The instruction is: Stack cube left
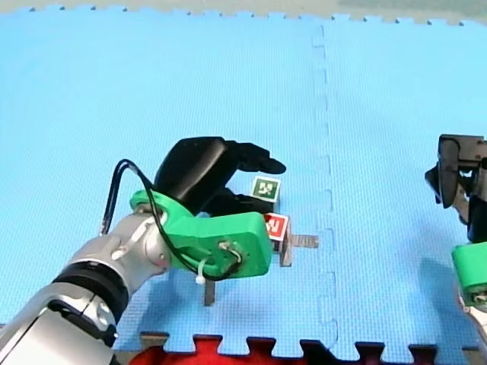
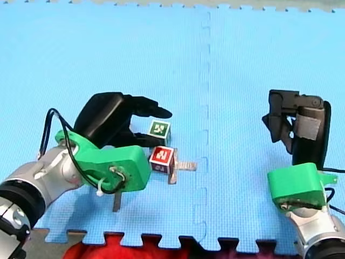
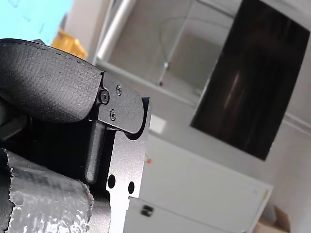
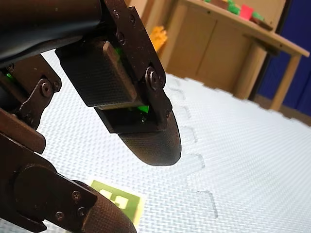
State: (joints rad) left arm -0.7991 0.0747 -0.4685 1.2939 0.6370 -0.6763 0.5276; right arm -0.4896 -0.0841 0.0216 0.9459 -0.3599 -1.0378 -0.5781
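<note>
No word or number can be read. The green cube (image 1: 265,190) carries on top a white code sign (image 2: 158,128); the red cube (image 1: 275,227), at 5 o'clock from it, carries a white code sign (image 2: 160,155).

We look forward and down on the blue mat (image 1: 228,91) from two head spots slightly apart; both wrist cameras sit tight behind fingers (image 4: 150,143).
</note>
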